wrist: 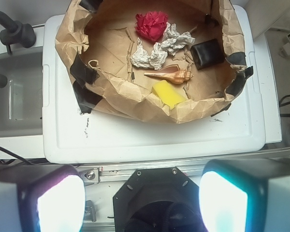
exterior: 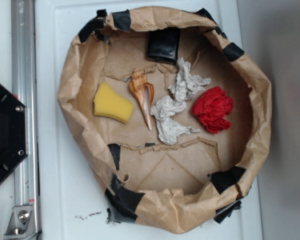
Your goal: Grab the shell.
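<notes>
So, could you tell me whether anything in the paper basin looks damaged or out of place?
Nothing spilled. The brown paper basin is crumpled and patched with black tape; the shell lies intact beside the yellow sponge.

A white table (exterior: pixel 65 190) fills most of the exterior view, edged at the left of the frame by a metal rail (exterior: pixel 24 75). A grey surface (exterior: pixel 285 150) is seen along the right. In the wrist view, a grey sink with a dark faucet is seen at left.
</notes>
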Available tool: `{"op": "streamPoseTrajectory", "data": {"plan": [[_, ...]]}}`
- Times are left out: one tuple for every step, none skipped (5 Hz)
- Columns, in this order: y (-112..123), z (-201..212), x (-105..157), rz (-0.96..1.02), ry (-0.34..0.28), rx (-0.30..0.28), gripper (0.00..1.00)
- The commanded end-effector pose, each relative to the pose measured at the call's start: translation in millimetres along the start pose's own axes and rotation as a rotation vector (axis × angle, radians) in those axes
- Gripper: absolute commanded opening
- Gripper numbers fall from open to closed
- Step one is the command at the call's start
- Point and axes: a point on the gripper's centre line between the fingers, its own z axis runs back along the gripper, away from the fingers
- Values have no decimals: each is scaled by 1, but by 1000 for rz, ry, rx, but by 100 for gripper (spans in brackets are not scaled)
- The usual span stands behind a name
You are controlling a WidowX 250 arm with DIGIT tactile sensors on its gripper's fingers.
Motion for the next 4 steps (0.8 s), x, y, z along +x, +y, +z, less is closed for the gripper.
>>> {"op": "streamPoseTrajectory", "data": {"plan": [[0, 0, 0, 0, 0, 0, 100], [28, -29, 48, -121, -155, 25, 100], [25, -53, 98, -180, -188, 42, 100], [31, -80, 120, -194, -175, 58, 100]]}}
